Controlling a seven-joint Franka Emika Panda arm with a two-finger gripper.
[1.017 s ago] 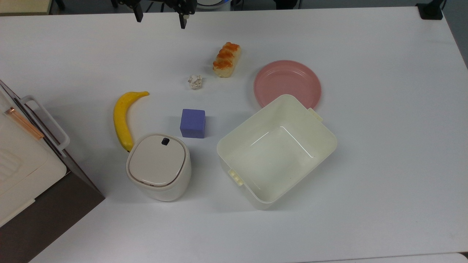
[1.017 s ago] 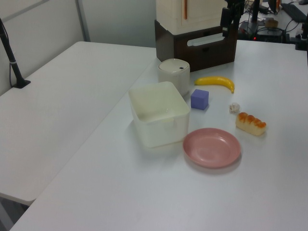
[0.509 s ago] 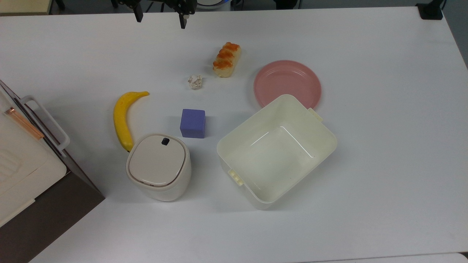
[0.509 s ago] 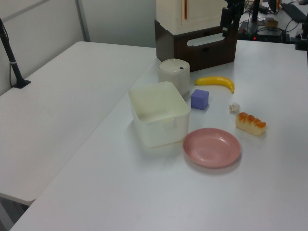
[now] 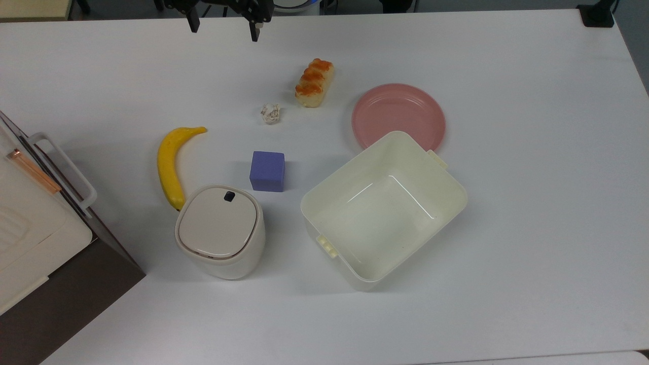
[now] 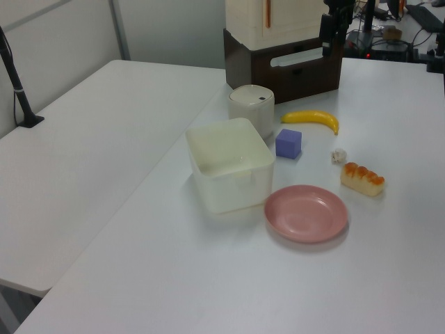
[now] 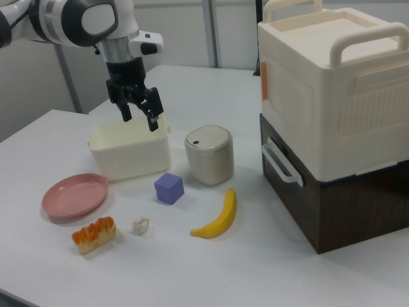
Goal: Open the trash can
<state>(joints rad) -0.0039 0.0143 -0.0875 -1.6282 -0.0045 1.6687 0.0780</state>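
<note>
Trash can (image 5: 221, 231): cream-white, rounded-square, standing upright on the white table (image 5: 532, 213); its beige lid (image 5: 217, 223) lies flat and closed, with the small dark button (image 5: 229, 196) on the edge that faces the purple cube.
Trash can's neighbours: the banana (image 5: 171, 163) lies just beside it, one tip near its rim; the purple cube (image 5: 267, 171) sits near it on the button side; the pale-yellow tub (image 5: 355, 263) stands close on the top view's right; the stacked cream-and-brown case (image 7: 332, 121) stands on the other side.
Farther from the trash can: a crumpled paper ball (image 5: 270, 113), a glazed bread piece (image 5: 315, 82) and a pink plate (image 5: 398, 116), the plate touching or just under the tub's far corner.
Arm: in the right view, the white Panda arm (image 7: 86, 22) reaches in from the upper left, with the wrist turned down.
Gripper (image 7: 138, 114): raised in the air, fingers pointing down at the table, well apart from the trash can and not touching anything; in the top view it sits at the table's far edge (image 5: 223, 31), beyond the banana.
Fingers: spread wide, with nothing between them.
</note>
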